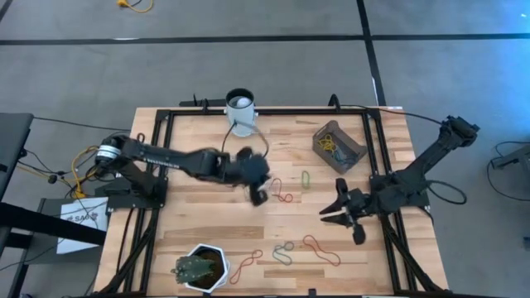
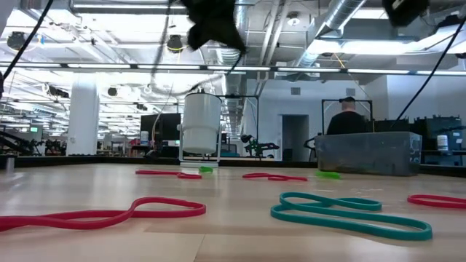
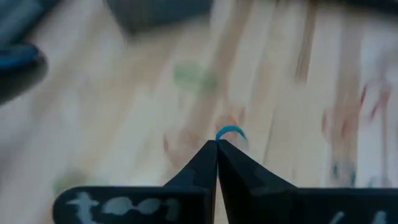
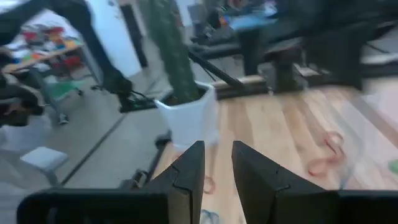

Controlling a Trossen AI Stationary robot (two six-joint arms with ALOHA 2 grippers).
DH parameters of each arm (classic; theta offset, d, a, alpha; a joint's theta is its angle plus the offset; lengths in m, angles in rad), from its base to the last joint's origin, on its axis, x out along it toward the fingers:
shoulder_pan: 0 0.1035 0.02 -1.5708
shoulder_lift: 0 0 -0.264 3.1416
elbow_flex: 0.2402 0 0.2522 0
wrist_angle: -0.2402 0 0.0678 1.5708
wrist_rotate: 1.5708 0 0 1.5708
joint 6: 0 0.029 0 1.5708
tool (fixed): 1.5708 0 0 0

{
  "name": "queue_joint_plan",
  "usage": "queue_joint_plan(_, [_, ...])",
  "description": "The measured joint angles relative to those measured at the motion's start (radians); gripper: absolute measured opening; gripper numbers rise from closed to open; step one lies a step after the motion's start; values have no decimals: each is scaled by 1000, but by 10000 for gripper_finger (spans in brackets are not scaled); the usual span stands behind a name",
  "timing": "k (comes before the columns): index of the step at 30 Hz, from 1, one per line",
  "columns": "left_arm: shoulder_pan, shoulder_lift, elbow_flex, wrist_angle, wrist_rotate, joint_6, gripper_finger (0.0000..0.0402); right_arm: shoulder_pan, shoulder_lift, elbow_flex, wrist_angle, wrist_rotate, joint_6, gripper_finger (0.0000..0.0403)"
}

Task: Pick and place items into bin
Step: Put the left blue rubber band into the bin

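The left tool (image 1: 259, 195) hangs over mid-tabletop (image 1: 199, 219), fingers pressed together on a thin blue band (image 3: 231, 132) whose loop pokes past the tips. Just beside it lies a red band (image 1: 284, 193), then a green one (image 1: 305, 177). The bin (image 1: 339, 147) sits near the far right edge. The right tool (image 1: 339, 213), fingers parted and holding nothing, moves near the right edge, open wood between the two.
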Motion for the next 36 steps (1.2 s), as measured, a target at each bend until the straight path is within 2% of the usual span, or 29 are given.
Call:
queue_joint_plan(4, [90, 0, 55, 167, 33, 105, 0, 66, -21, 0, 83, -1, -91, 77])
queue_joint_plan(9, [210, 40, 60, 465, 204, 166, 0, 139, -38, 0, 155, 0, -186, 77])
queue_joint_plan(17, [349, 264, 83, 892, 437, 106, 0, 194, -95, 0, 157, 1, -233, 77])
queue_joint_plan(19, [374, 336, 139, 911, 471, 86, 0, 201, -99, 0, 157, 1, -252, 77])
queue_joint_plan(22, [397, 463, 287, 906, 513, 80, 0, 202, -100, 0, 156, 1, -254, 77])
queue_joint_plan(26, [406, 652, 550, 836, 588, 84, 0, 200, -100, 0, 156, 7, -260, 77])
queue_joint_plan(33, [412, 959, 1003, 583, 547, 129, 0, 200, -100, 0, 152, 7, -267, 77])
queue_joint_plan(34, [412, 988, 1028, 583, 544, 130, 0, 200, -99, 0, 150, 7, -271, 77])
queue_joint_plan(36, [413, 1005, 980, 713, 535, 127, 0, 200, -94, 0, 140, 7, -272, 77])
